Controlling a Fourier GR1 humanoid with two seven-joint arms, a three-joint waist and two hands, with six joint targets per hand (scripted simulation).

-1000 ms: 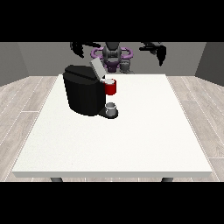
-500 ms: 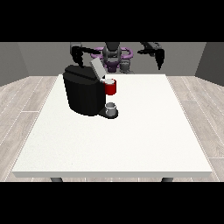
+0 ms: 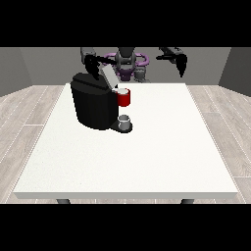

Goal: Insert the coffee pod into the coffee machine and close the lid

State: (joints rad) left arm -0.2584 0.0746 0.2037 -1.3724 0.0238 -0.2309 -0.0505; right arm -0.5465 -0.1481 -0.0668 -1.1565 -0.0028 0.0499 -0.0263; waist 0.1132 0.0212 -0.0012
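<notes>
The black coffee machine (image 3: 94, 105) stands on the left half of the white table (image 3: 147, 157). Its grey lid (image 3: 109, 77) is tilted up and open. A red brew head (image 3: 124, 98) juts from the machine's front, with a small grey cup (image 3: 125, 121) under it. A small grey cylinder-like part of the robot's body shows behind the table's far edge. The hand at the view's left (image 3: 90, 64) hangs just behind the machine, beside the lid. The hand at the view's right (image 3: 182, 64) is raised over the far right corner, its fingers hanging straight down and holding nothing.
The robot's torso (image 3: 126, 61) stands behind the table's far edge. Wooden floor surrounds the table on all sides.
Both hands have come down from a spread, raised pose. The one at the view's left has moved in towards the open lid. The machine and cup have not moved.
</notes>
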